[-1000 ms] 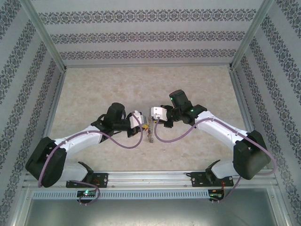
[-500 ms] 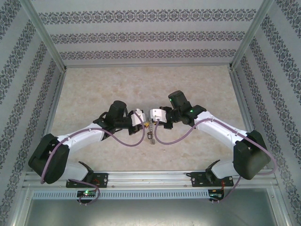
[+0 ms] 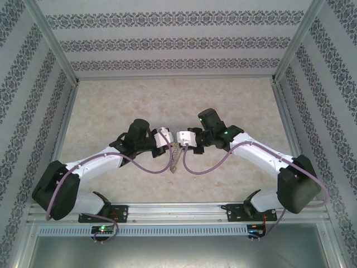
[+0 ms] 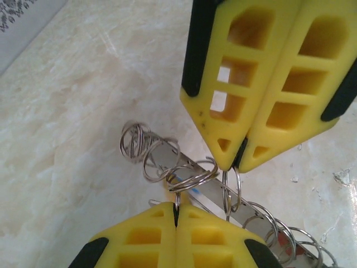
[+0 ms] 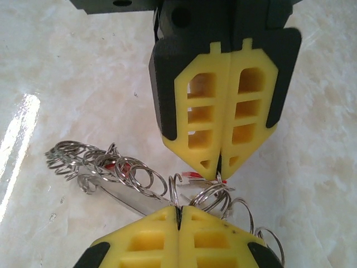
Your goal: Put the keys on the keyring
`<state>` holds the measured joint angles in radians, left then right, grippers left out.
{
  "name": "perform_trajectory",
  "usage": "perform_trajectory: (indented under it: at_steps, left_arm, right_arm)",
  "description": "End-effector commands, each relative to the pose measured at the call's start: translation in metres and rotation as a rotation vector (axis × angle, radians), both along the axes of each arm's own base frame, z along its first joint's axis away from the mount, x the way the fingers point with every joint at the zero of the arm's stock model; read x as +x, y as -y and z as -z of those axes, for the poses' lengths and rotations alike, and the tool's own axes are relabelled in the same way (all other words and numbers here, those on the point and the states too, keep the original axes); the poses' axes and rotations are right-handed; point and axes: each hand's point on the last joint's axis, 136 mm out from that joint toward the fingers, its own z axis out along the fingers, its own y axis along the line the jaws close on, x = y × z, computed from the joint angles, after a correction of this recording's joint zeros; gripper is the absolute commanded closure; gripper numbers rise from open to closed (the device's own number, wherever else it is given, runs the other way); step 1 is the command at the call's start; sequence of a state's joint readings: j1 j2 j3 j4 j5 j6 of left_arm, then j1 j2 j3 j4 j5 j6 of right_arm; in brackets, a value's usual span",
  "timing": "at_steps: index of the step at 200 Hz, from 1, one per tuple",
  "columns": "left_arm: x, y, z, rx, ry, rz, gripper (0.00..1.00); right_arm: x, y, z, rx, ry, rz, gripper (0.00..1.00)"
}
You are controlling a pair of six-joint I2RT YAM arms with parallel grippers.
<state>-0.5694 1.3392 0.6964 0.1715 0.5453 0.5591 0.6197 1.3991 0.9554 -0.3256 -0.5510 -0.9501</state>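
Observation:
The keyring [image 4: 192, 177] is a chain of silvery wire rings, held above the table between both grippers. My left gripper [image 4: 177, 207] is shut on one ring from below. The right gripper [image 4: 237, 166] is shut on a neighbouring ring. From the right wrist, my right gripper [image 5: 178, 209] pinches a ring of the keyring [image 5: 212, 195], with the left gripper [image 5: 218, 172] tip to tip above it. The keys hang among the rings: a flat metal blade [image 5: 128, 198] and red heads [image 5: 192, 175]. From above, the chain [image 3: 175, 159] dangles under the meeting grippers [image 3: 174, 143].
The beige marbled table [image 3: 111, 106] spreads round both arms. Patterned walls [image 3: 178, 44] and metal frame posts enclose it on three sides. Purple cables [image 3: 150, 167] loop beside each forearm near the hanging chain.
Both grippers have barely moved and stayed tip to tip. The hanging chain has swung a little to the left below them.

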Motion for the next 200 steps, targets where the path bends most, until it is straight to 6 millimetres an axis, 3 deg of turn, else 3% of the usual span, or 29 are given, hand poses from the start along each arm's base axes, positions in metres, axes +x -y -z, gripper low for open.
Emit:
perform_trajectory:
  at_steps: [1,60,99,136,200]
  left_arm:
    - [-0.003,0.004,-0.021,-0.015,0.081,0.039,1.00]
    - [-0.013,0.001,-0.023,0.002,0.116,0.089,1.00]
    - [-0.020,-0.003,-0.024,0.012,0.135,0.101,1.00]
    - [-0.024,-0.004,-0.028,0.008,0.163,0.115,1.00]
    - [-0.019,0.000,-0.010,0.082,0.119,0.122,1.00]
  right_arm:
    - [-0.005,-0.005,-0.016,0.038,0.041,-0.042,1.00]
    - [-0.007,-0.006,-0.022,0.063,0.035,-0.047,1.00]
    - [0.006,-0.001,-0.025,0.069,0.008,0.015,1.00]
    - [0.001,-0.004,-0.028,0.095,0.006,-0.031,1.00]
    - [-0.004,-0.007,-0.027,0.107,-0.014,-0.059,1.00]
